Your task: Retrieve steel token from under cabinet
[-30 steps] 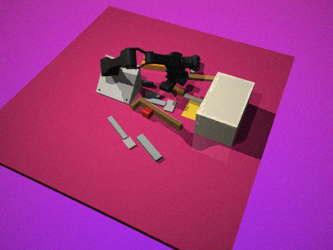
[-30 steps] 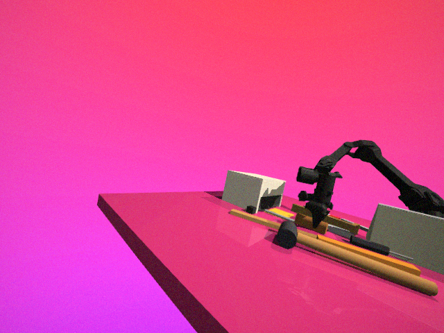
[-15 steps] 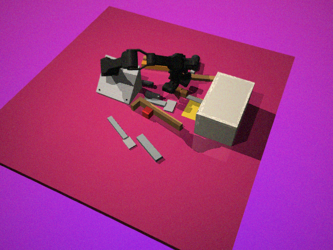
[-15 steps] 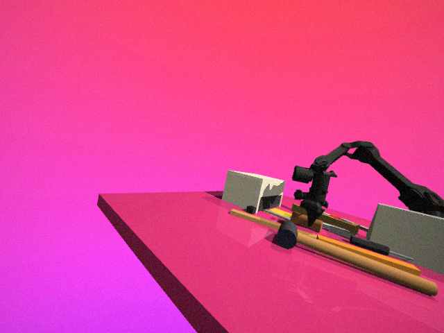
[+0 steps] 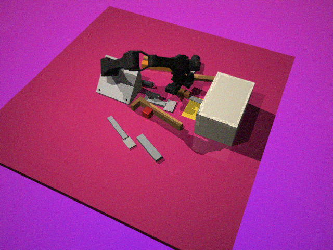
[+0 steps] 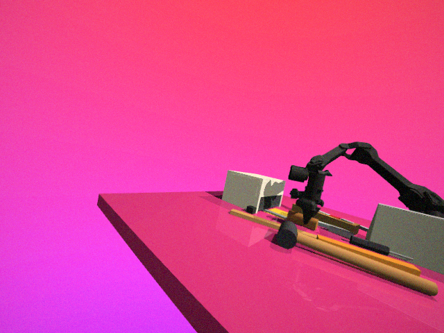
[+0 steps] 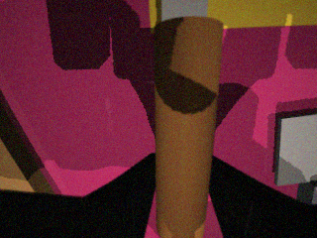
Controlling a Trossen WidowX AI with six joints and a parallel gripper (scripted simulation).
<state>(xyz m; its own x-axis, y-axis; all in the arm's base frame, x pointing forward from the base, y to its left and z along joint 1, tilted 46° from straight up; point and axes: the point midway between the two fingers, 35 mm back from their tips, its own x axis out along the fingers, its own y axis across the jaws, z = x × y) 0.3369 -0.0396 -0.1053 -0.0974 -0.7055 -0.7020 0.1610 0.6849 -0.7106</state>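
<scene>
The steel token cannot be made out in any view. My gripper [image 5: 176,90] [image 6: 306,219] [image 7: 180,160] is shut on the brown round handle [image 5: 184,93] [image 6: 302,220] [image 7: 185,134] of a tool, low over the table. Its flat grey blade [image 5: 195,99] [image 7: 184,7] points toward the white cabinet [image 5: 223,99] [image 6: 241,188]. The blade passes over or beside the yellow marked area [image 5: 189,111] [image 6: 277,211] [image 7: 267,12]; its far end is hidden by the cabinet in the top view. The cabinet's low front opening [image 6: 270,202] is dark.
An L-shaped wooden bar [image 5: 166,116] and a red cube [image 5: 147,112] lie on one side, near a grey scraper [image 5: 170,106]. A black-headed mallet [image 6: 286,234], a wooden strip [image 5: 204,77] [image 6: 250,218] and an orange bar [image 6: 378,254] lie on the other. A grey sloped block [image 5: 115,90] stands behind.
</scene>
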